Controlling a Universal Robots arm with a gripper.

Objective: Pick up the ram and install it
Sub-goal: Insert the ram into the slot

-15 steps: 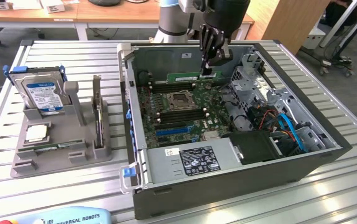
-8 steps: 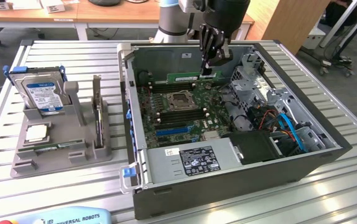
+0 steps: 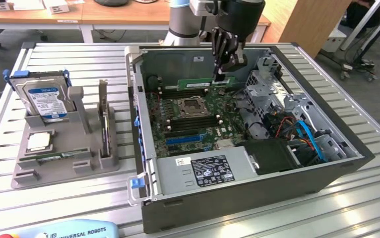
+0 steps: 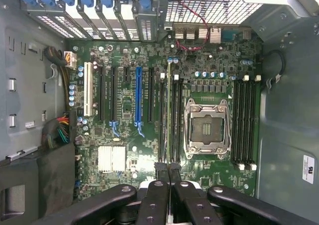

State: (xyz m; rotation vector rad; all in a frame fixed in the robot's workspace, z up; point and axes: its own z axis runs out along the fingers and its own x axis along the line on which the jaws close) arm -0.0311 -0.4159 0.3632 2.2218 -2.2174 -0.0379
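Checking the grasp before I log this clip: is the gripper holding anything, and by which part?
Yes. The gripper is shut on the green memory stick, pinching its top edge near one end.

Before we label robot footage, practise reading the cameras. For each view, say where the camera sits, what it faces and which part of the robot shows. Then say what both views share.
Exterior view: off the arm, raised over the table, looking down at an angle into the open computer case; the arm and gripper show.
Wrist view: on the wrist, facing straight at the motherboard; the gripper shows.
Shared: the gripper shut on the ram, and the CPU socket.
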